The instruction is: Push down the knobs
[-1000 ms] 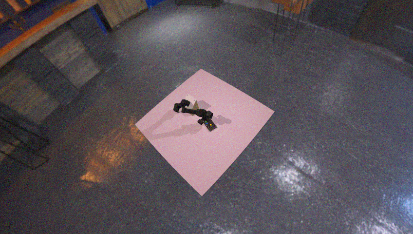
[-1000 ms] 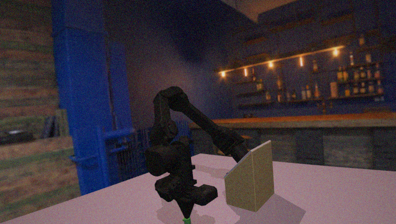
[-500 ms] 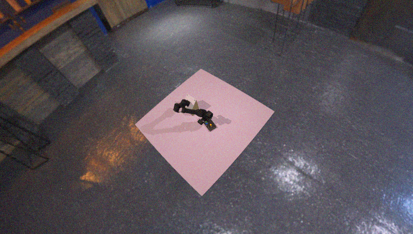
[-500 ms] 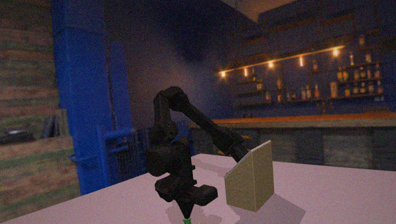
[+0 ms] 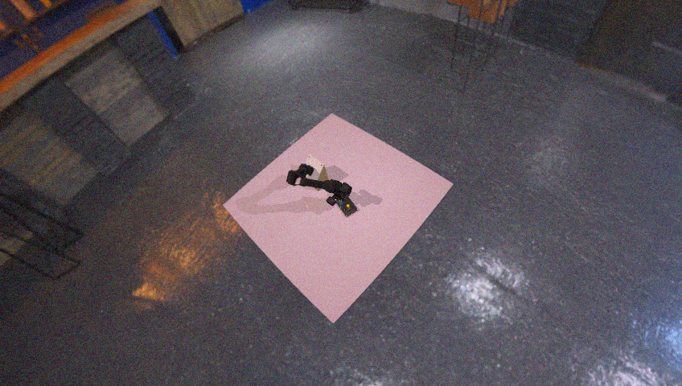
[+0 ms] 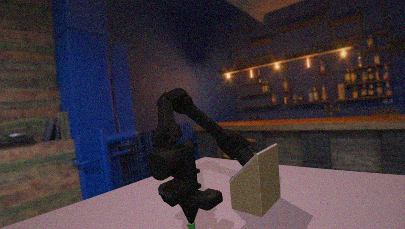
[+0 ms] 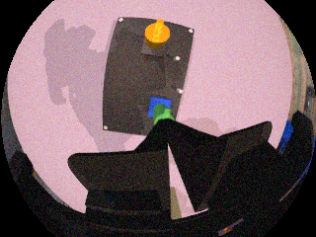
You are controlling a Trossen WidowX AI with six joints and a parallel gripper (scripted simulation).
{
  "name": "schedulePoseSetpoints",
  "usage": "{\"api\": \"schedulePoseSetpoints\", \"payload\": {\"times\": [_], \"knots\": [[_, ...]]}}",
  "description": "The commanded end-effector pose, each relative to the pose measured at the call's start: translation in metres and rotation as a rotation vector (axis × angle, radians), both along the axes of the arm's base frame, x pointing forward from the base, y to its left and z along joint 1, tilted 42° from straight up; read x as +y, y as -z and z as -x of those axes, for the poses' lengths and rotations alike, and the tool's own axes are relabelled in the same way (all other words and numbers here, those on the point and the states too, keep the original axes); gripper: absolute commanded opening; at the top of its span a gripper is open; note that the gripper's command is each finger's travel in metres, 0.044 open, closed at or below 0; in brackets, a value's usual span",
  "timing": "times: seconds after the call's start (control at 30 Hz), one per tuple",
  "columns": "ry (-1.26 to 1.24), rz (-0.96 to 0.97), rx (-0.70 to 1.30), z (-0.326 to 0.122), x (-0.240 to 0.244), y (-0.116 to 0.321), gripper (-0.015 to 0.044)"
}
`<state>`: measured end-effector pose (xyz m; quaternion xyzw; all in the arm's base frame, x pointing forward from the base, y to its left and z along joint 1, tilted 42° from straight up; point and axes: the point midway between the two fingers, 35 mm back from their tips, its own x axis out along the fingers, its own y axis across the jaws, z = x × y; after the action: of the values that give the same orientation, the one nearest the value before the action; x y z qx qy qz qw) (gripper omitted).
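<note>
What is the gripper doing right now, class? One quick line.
Gripper: closed, holding nothing, its tips at the green knob.

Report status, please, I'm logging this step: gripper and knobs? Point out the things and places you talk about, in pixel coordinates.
Gripper (image 6: 191, 222) (image 7: 164, 124) shut, tip at green knob (image 6: 191, 226) (image 7: 163, 115). Orange knob (image 5: 347, 205) (image 7: 157, 34) untouched. Green knob's seating unclear, gripper partly blocking view.
</note>
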<state>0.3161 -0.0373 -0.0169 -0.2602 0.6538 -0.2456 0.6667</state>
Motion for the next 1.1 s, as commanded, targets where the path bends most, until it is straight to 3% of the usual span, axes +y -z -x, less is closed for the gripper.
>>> {"api": "schedulePoseSetpoints", "payload": {"times": [0.0,0.27,0.53,0.8,1.07], "knots": [[0.008,0.002,-0.004,-0.001,0.001,-0.003,0.0000],[0.008,0.002,-0.004,0.000,0.010,-0.012,0.0000],[0.005,0.004,0.001,0.000,0.007,-0.008,0.0210],[-0.114,-0.069,0.043,-0.018,0.029,-0.005,0.0000],[-0.321,-0.050,0.223,-0.023,0.030,-0.008,0.0000]]}}
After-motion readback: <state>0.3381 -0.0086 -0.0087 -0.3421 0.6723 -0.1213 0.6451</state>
